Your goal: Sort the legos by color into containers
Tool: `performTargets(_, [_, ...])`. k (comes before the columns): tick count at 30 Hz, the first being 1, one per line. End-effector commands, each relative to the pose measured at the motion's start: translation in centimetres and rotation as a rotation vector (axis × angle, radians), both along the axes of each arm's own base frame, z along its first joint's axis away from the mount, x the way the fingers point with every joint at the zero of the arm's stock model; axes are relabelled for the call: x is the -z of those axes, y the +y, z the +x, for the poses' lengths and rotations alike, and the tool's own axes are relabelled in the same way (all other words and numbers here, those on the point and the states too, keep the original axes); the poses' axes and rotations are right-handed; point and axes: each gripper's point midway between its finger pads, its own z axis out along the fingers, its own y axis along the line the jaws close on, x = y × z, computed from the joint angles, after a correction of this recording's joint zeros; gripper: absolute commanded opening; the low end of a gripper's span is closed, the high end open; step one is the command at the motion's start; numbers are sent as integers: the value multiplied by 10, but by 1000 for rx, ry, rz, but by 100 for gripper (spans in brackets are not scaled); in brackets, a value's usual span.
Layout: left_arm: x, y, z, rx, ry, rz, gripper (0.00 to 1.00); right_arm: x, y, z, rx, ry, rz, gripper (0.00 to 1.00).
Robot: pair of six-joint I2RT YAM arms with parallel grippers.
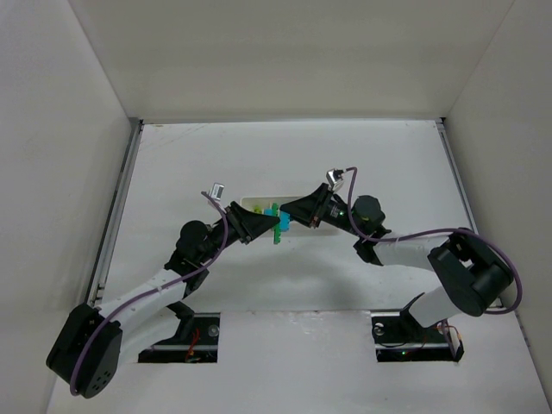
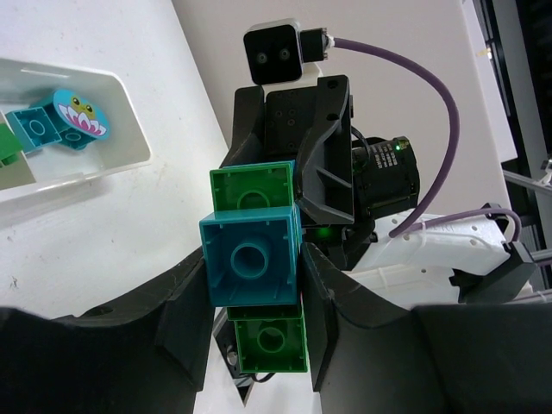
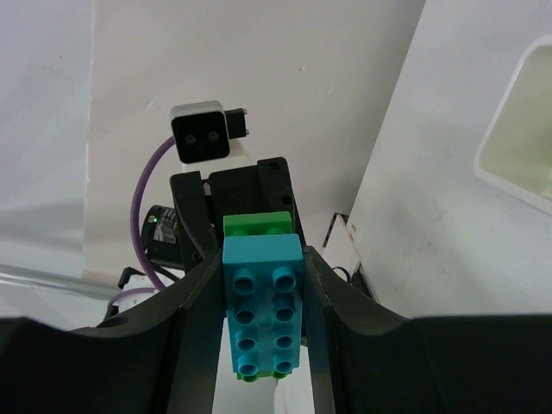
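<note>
A joined cluster of legos [image 1: 278, 226], cyan and green, hangs between my two grippers just in front of the white tray [image 1: 252, 204]. In the left wrist view my left gripper [image 2: 256, 297] is shut on it: a cyan brick [image 2: 252, 259] sits between a green brick [image 2: 254, 188] above and another green brick [image 2: 272, 341] below. In the right wrist view my right gripper [image 3: 263, 297] is shut on the long cyan brick [image 3: 263, 306], with a green brick [image 3: 257, 223] behind it. The two grippers [image 1: 259, 226] [image 1: 295, 216] face each other.
The tray's end compartment [image 2: 129, 129] holds cyan bricks [image 2: 39, 129], a round cyan piece with a face [image 2: 80, 112] and a green piece [image 2: 10, 159]. A tray corner [image 3: 509, 112] shows in the right wrist view. White walls enclose the table [image 1: 172, 172].
</note>
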Motion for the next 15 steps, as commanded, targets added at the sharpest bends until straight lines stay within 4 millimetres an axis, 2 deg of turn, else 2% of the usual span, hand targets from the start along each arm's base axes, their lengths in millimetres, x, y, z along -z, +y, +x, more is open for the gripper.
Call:
performTargets(1, [-30,-3,-2,24,-109,-32,20,-13,0,5,3,-41,28,33])
performTargets(6, [-33,5,-1,-3,-111,-42,16,-9,-12,9,28,-37,20,30])
performTargets(15, [-38,22,9,-64,-105,-67,15,-1,-27,9,46,-35,5,30])
